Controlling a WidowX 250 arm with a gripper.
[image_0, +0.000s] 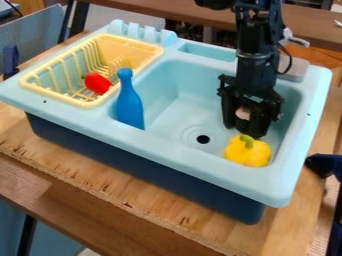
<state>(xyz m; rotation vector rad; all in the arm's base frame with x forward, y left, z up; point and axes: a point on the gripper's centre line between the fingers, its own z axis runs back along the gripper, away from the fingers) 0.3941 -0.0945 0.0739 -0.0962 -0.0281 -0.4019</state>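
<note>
The black gripper (247, 128) hangs down inside the right part of the light blue sink basin, just above and behind a yellow bell pepper (248, 151). A small pale pinkish patch (243, 113) shows within the gripper's dark lower part; what it belongs to is unclear. The pepper lies in the basin's front right corner with its green stem up. A blue bottle-shaped toy (129, 102) stands upright at the basin's left side. A red pepper-like toy (98, 83) lies in the pale yellow dish rack (89, 104) at the left.
The sink (194, 162) has raised rims and a dark drain hole (203, 139) in its basin. It sits on a wooden table (100, 180). A grey thing (294, 70) rests on its back right rim, and a dark blue object (324, 165) stands at the right edge.
</note>
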